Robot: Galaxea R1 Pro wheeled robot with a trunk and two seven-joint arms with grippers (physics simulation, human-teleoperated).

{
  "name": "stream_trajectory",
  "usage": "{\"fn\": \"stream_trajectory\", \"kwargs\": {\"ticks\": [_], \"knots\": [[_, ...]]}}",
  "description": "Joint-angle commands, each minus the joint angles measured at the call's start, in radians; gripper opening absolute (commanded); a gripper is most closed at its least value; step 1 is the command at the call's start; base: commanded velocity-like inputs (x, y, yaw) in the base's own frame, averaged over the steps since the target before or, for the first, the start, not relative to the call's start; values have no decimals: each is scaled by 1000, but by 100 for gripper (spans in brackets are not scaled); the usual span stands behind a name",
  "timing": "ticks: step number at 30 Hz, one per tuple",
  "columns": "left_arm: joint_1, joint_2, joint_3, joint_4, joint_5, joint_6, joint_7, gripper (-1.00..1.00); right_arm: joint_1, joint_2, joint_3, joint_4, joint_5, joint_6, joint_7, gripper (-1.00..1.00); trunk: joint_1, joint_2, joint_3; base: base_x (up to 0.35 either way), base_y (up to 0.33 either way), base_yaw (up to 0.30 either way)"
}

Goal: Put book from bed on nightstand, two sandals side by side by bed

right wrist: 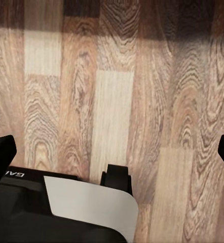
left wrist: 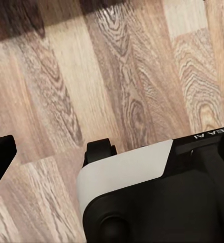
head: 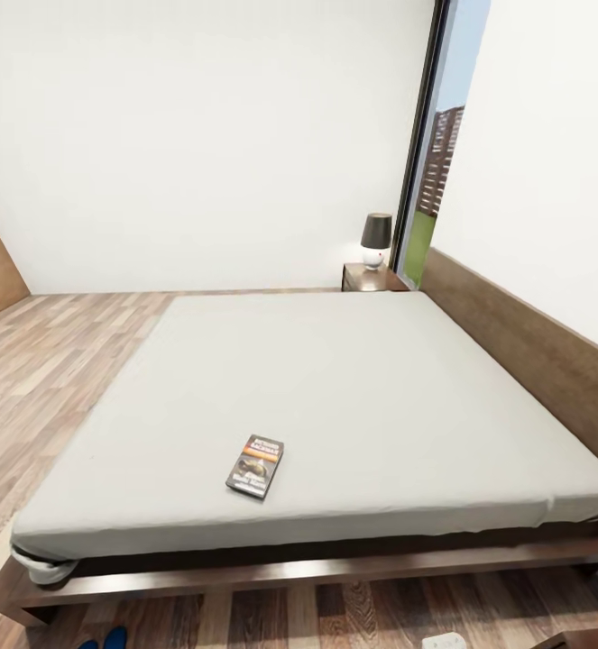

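From the head, the book lies on the bed near its front edge; blue sandals are cut off below. Each wrist shows floor, both hands spread, fingertips barely visible.

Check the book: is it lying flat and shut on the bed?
Yes. The book lies flat, shut, cover up, on the bed near its front edge.

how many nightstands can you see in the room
1. The nightstand stands at the far side of the bed, by the headboard, with a lamp on it. A second may be out of view.
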Motion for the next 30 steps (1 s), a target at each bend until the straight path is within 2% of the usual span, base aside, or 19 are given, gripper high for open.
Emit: {"fn": "stream_trajectory", "kwargs": {"ticks": [1, 30], "knots": [[0, 0, -3, 0, -3, 0, -1, 100, 0, 0, -1, -3, 10, 6, 4, 100, -4, 7, 2, 0, 0, 0], [0, 0, -2, -1, -2, 1, -1, 100, 0, 0, 0, -3, 10, 6, 4, 100, -115, 210, 93, 0, 0, 0]]}}
